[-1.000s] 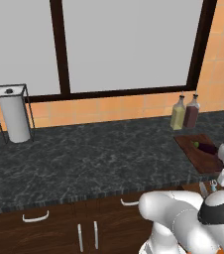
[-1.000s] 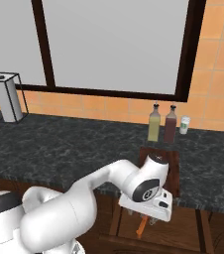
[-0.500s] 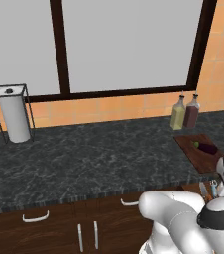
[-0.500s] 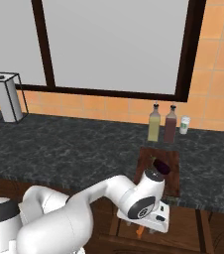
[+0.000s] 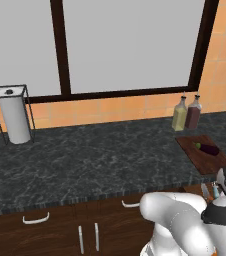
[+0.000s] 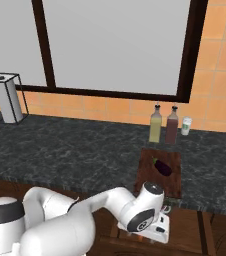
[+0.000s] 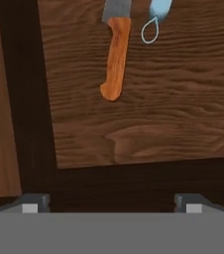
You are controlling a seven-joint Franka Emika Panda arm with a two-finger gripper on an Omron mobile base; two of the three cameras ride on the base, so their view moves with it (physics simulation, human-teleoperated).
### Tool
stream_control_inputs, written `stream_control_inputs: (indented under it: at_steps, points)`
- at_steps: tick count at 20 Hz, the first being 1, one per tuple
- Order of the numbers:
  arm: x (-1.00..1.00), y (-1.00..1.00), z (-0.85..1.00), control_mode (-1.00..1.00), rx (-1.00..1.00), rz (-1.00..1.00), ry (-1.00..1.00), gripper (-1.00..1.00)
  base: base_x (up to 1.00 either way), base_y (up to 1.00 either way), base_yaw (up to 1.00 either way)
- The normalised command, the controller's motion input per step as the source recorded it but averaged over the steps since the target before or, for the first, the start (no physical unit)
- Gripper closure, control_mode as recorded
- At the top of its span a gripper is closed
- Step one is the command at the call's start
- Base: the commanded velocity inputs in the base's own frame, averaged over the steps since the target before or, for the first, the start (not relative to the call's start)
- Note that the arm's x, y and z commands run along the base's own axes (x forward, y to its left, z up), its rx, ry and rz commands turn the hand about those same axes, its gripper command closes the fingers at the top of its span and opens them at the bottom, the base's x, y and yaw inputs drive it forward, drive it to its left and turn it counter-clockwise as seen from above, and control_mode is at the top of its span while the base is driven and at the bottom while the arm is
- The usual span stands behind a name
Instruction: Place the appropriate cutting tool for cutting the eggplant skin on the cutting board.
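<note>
the eggplant (image 6: 162, 167) lies on the cutting board (image 6: 146, 175), towards its far end, so the near part of the board is bare wood and, as i judge it, free to take a tool. the board sits at the front edge of the dark marbled bench (image 6: 75, 155), and two glass bottles (image 6: 164, 125) stand just behind it against the tiled wall, with a small white jar (image 6: 186, 126) beside them. far along the bench a paper towel holder (image 5: 14, 116) stands well apart from all this.

the tools are lower down: the hand view looks onto the wooden floor of what seems an open drawer (image 7: 148, 114), where a knife with an orange handle (image 7: 115, 57) lies flat, and just beside it a pale blue tool with a loop at its end (image 7: 155, 20), possibly a peeler, cut off by the frame. the end effector (image 7: 111, 201) hangs over the drawer, fingers spread wide and empty, the knife handle roughly between them but farther on. for skin the blue tool looks the likelier pick; i cannot be sure what it is
</note>
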Motion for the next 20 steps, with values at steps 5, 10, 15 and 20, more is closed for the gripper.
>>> stream_control_inputs:
  at_steps: [5, 10, 15, 20]
  points:
    - [-0.38, -0.1, -0.14, -1.0, 0.0, 0.0, 0.03, -1.0, 0.0, 0.0, 0.0]
    - [-0.67, -0.07, -0.06, -1.0, 0.0, 0.0, 0.05, -1.0, 0.0, 0.0, 0.0]
    - [-0.88, -0.17, -0.15, -1.0, 0.0, 0.0, 0.02, -1.0, 0.0, 0.0, 0.0]
    - [-0.56, -0.26, -0.07, -1.0, 0.06, 0.0, 0.01, -1.0, 0.0, 0.0, 0.0]
